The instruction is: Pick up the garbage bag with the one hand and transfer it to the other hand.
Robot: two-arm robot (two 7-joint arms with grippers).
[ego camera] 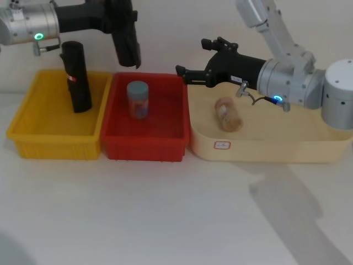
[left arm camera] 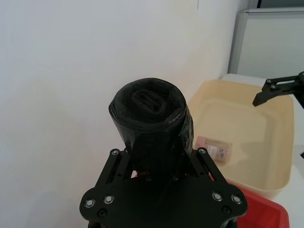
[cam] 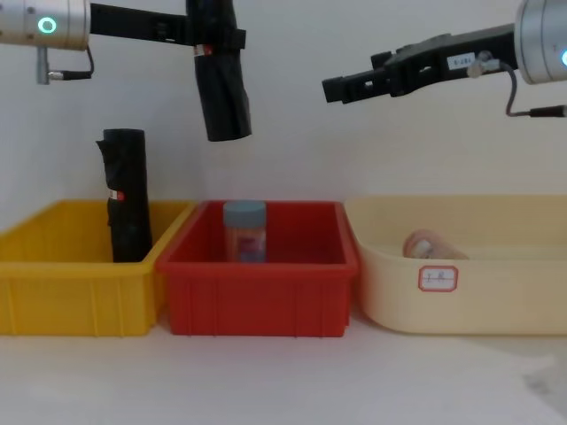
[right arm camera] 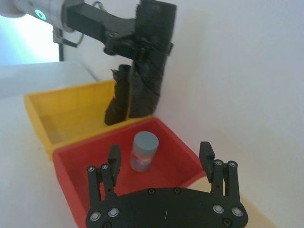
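Overhead, the left gripper [ego camera: 128, 17] is clamped on the garbage bag [ego camera: 128, 51]. The bag hangs in the air above the seam between the yellow bin [ego camera: 25, 138] and the red bin [ego camera: 143, 150], clear of the taller roll [ego camera: 77, 77] standing in the yellow one. The right gripper [ego camera: 192, 56] hovers spread wide where the red bin meets the cream tray [ego camera: 265, 150], aimed at the bag. From the left wrist, the fingers pinch the roll, and much of its length projects free, likely for the receiving hand. From the right wrist, the parted fingers frame a lidded jar [right arm camera: 144, 151] below. From the chest, the bag and the right gripper sit at similar height, well apart.
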